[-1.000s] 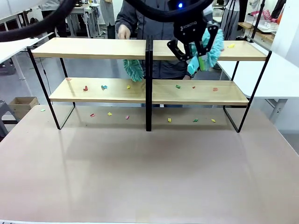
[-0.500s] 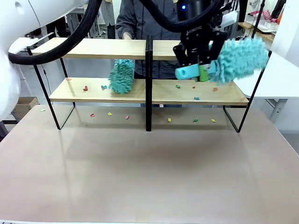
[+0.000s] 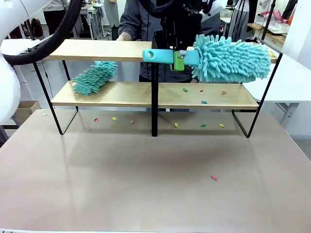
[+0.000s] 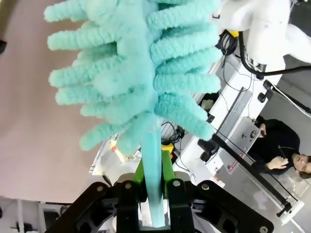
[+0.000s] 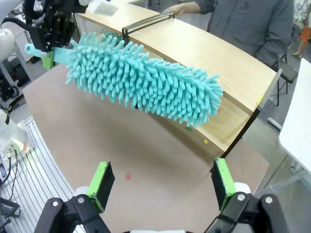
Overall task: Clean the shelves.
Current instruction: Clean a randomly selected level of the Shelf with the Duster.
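The shelves (image 3: 97,50) stand across the far side of the table, four light wooden boards on a black frame. My left gripper (image 3: 177,54) is shut on the handle of a fluffy teal duster (image 3: 231,57), held level in front of the top right board. The left wrist view shows its fingers (image 4: 127,194) clamping the handle below the duster head (image 4: 141,63). A second teal duster (image 3: 95,77) lies over the lower left board. My right gripper (image 5: 160,179) is open above the table, looking at the held duster (image 5: 146,80) and the shelves (image 5: 209,53).
A person stands behind the shelves with a hand (image 3: 125,35) on the top board. Small coloured scraps (image 3: 204,102) dot the lower right board and the table under the rack. One red scrap (image 3: 213,177) lies on the open tabletop (image 3: 146,184).
My left gripper swung its duster from upright to level, head to the right. The second duster swept left along the lower board, clearing scraps there. A red scrap landed on the table.
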Controlling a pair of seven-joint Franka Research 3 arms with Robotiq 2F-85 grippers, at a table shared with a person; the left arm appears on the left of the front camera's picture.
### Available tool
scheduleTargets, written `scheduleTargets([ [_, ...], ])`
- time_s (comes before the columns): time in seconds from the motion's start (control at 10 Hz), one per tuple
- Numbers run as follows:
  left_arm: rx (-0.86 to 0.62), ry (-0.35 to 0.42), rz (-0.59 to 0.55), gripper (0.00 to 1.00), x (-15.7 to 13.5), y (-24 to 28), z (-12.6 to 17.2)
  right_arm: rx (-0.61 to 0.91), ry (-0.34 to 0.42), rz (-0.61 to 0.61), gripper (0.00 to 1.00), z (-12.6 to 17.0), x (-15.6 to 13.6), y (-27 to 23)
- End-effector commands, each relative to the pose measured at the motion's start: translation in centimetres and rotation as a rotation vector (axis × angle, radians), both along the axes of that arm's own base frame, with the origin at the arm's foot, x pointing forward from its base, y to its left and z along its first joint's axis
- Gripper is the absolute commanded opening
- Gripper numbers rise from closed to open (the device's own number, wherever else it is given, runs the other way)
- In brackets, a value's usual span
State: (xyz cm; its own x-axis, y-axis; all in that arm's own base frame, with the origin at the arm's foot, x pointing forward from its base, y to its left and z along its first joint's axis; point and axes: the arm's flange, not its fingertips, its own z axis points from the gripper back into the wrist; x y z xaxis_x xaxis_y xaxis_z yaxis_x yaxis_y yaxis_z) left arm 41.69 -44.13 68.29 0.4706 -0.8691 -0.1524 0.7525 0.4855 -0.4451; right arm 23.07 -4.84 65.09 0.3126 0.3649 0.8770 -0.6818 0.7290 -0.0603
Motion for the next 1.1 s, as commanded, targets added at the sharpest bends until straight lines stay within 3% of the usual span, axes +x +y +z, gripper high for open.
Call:
scheduleTargets([
  [0.0,-0.06,0.003,-0.038,0.0,-0.3,0.5,0.3,0.0,-0.001,0.001,1.0,0.1,0.0,0.0],
  [0.2,-0.156,-0.016,-0.088,0.0,-3.4,5.4,0.1,0.0,-0.001,0.001,1.0,0.1,0.0,0.0],
  [0.5,-0.341,-0.066,-0.089,0.0,-11.3,17.4,-2.0,0.0,-0.001,0.001,1.0,0.1,0.0,0.0],
  [0.7,-0.448,-0.131,0.039,0.0,-15.4,23.8,-4.7,0.0,-0.001,0.001,1.0,0.1,0.0,0.0],
  [1.0,-0.591,-0.176,0.173,0.0,-19.0,30.7,-9.6,0.0,-0.001,0.001,1.0,0.1,0.0,0.0],
])
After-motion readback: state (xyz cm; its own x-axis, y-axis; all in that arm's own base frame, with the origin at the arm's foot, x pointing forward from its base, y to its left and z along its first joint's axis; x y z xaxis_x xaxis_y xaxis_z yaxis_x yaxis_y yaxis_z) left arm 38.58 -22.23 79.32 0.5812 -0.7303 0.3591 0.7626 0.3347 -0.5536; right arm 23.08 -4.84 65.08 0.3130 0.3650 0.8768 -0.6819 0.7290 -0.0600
